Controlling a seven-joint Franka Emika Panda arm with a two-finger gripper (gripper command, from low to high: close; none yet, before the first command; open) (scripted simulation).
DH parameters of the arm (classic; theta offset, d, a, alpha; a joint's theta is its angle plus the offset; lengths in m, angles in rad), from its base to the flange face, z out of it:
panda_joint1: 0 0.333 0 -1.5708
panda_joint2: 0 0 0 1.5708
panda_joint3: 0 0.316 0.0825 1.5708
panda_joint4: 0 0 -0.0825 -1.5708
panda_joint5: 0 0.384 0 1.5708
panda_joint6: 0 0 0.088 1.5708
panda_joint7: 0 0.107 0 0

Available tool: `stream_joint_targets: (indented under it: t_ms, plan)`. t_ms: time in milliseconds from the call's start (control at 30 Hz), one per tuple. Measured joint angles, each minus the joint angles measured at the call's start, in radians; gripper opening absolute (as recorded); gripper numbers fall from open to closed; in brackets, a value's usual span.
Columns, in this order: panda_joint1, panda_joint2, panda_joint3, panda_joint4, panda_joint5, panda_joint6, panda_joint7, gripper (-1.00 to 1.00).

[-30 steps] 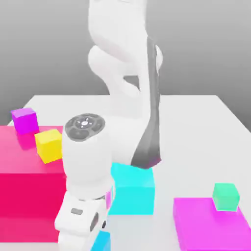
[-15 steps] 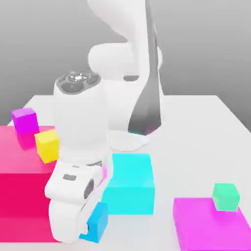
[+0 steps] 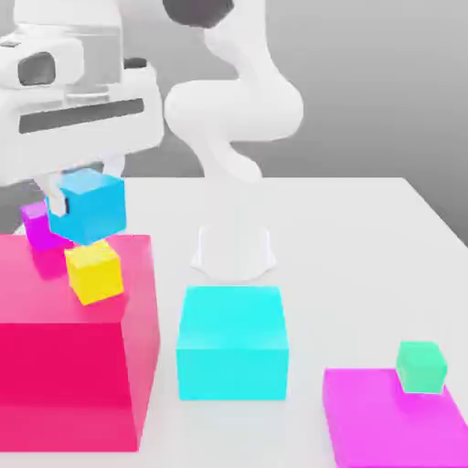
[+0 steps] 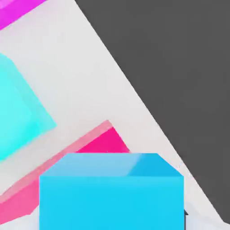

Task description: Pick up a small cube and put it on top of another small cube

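We find the gripper [image 3: 75, 196] clamped on the sky-blue cube [image 3: 88, 206], held aloft just above the yellow cube [image 3: 93, 271] on the pink block [image 3: 55, 356].

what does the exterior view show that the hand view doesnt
Exterior view alone: the yellow cube and purple cube on the big pink block, the green cube on the magenta block, the white arm, and the gripper shut on the sky-blue cube, held in the air above the yellow cube.

Hand view alone: a close look at the sky-blue cube's faces, with the dark surroundings past the table edge.

Both: the sky-blue cube, the pink block, the large cyan block, the magenta block and the white table.
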Motion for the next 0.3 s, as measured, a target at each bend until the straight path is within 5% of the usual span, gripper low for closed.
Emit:
stream_joint_targets:
  t_ms: [167,200,300]
  plan:
    - [-0.008,0.047,-0.025,-0.107,0.022,0.125,0.001,-1.00]
    - [-0.009,0.056,-0.027,-0.122,0.024,0.149,-0.001,1.00]
    - [-0.009,0.056,-0.027,-0.122,0.024,0.149,-0.001,1.00]
